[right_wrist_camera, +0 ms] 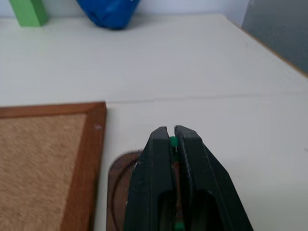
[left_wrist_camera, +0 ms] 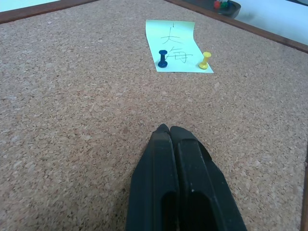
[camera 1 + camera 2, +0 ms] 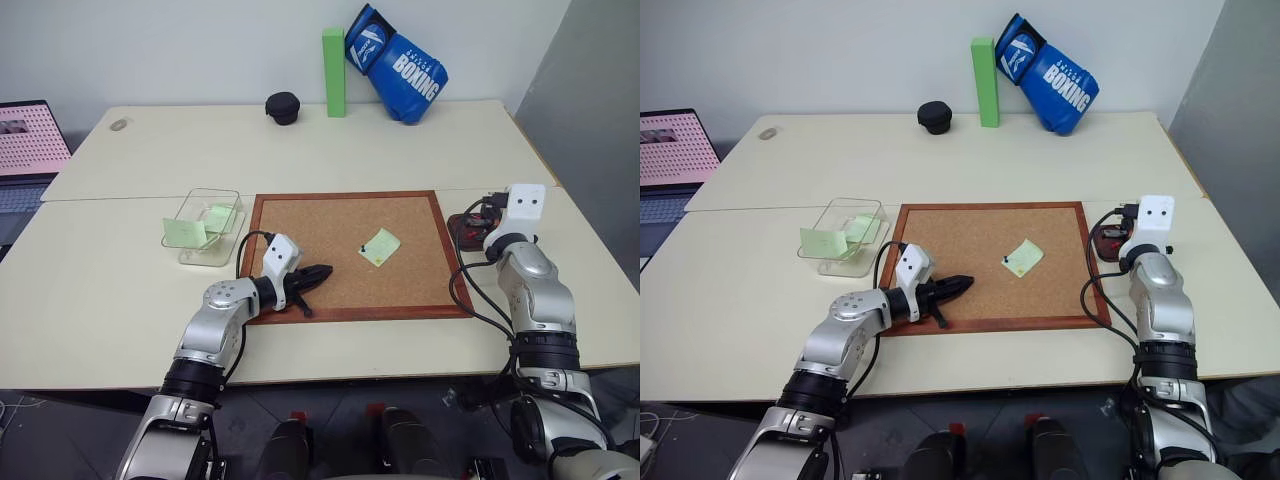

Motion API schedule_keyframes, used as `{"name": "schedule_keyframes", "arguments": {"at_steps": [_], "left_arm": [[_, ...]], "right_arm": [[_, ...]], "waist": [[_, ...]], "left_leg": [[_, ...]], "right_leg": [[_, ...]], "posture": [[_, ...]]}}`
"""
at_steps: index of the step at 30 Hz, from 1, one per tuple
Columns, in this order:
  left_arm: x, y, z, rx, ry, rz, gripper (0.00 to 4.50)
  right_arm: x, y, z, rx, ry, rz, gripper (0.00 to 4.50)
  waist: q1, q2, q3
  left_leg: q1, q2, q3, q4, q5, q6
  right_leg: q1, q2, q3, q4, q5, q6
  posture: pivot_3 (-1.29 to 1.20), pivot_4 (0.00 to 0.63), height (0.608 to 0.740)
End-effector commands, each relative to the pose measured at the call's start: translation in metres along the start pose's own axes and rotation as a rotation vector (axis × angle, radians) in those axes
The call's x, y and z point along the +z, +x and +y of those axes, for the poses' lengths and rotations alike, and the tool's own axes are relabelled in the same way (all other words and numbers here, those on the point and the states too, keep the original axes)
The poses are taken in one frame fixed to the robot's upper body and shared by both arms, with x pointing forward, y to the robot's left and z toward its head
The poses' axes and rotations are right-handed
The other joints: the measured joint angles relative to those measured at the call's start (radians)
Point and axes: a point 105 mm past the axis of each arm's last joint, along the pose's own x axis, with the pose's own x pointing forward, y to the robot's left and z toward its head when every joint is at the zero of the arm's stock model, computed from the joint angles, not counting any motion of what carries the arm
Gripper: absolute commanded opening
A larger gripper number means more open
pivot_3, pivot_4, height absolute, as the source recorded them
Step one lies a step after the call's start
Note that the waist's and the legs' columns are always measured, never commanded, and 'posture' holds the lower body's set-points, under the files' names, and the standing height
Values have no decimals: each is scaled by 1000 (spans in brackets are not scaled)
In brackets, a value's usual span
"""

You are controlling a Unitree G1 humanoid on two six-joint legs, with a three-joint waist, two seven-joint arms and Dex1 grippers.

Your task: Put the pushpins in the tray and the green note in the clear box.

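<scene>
At the top of the frame stand a blue boxing glove [image 3: 396, 62], an upright green block [image 3: 334, 72] and a black cap [image 3: 283, 107]. The grainy corkboard [image 3: 330, 230] holds the green note [image 3: 380, 246] – tilted like a diamond, pinned by two pushpins [image 2: 162, 58]. Left of it sits the clear box [image 3: 205, 226]; right, the dark tray [image 3: 466, 230]. Left gripper [image 3: 322, 271] is pressed together; right gripper [image 1: 171, 133] pinches a green pushpin [image 1: 173, 141].

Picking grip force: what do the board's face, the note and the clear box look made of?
Corkboard: speckled tan cork, matte, inside a reddish wood-look frame. Green note: thin matte paper, handwritten, its edge curling. Clear box: see-through, glossy walls, probably hard plastic.
</scene>
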Motion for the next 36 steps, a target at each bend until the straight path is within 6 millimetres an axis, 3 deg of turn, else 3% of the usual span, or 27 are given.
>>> {"name": "schedule_keyframes", "arguments": {"at_steps": [1, 6, 14, 28, 36], "left_arm": [[-29, -1, -8, -24, -67, 90, 0], [-30, -3, -8, -21, -64, 93, 0], [-34, -5, -8, -13, -59, 106, 0], [-32, -3, -8, -17, -68, 103, 0], [-33, -4, -8, -12, -69, 104, 0]], "right_arm": [[7, 4, 0, 21, 87, 5, 26], [9, 8, -4, 16, 90, 5, 26], [9, 9, -12, -12, 84, -4, 1643], [11, 8, -2, 47, 96, -19, 4448], [11, 7, 6, 87, 140, -12, 4488]], "waist": [[0, 0, 0], [-1, 0, 0], [-2, 0, 0], [-2, 0, 0], [-2, 0, 0]], "left_leg": [[0, 0, 0, 0, 0, 0], [0, 0, 0, 0, 0, 0], [0, 0, 0, -3, 0, 0], [0, 0, 1, -4, 0, 0], [0, 0, 0, -4, 0, 0]], "right_leg": [[0, 0, 0, 0, 0, 0], [0, 0, 0, 0, 0, 0], [0, 0, 0, -2, 0, 0], [0, 0, 0, -3, 0, 0], [0, 0, 0, -3, 0, 0]], "posture": [[0, 150, 740], [0, 150, 740], [0, 150, 740], [0, 150, 740], [0, 150, 740]]}}
